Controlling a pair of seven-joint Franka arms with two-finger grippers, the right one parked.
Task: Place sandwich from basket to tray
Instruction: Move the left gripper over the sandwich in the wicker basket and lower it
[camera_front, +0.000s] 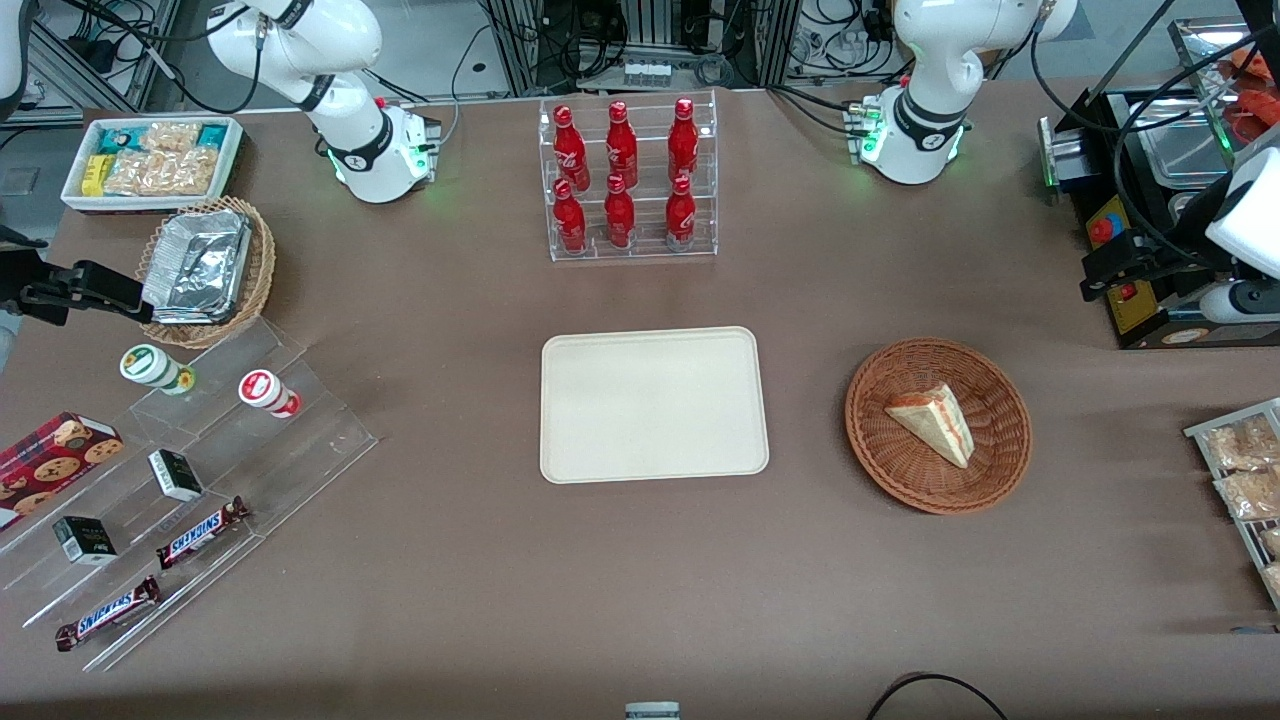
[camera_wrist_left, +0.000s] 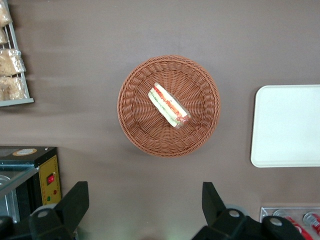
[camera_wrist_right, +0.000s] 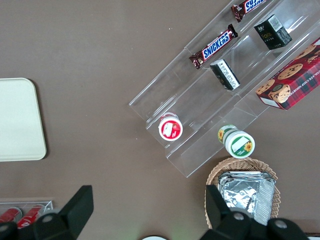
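Red bottles (camera_front: 625, 180) in rack; Snickers bars (camera_front: 200, 531); foil containers (camera_front: 197, 265)

Basket (camera_front: 880, 450): reddish-brown weave. Sandwich (camera_front: 935, 421): pale bread, red-orange and green layers. Tray (camera_front: 653, 404): plain cream. Gripper (camera_wrist_left: 145, 210): black fingers.

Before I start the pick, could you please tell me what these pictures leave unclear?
- End effector: open above the table in the left wrist view; at the right edge of the front view.
- Sandwich underside: hidden where it rests in the basket.
- Tray: cut by the wrist view's edge.
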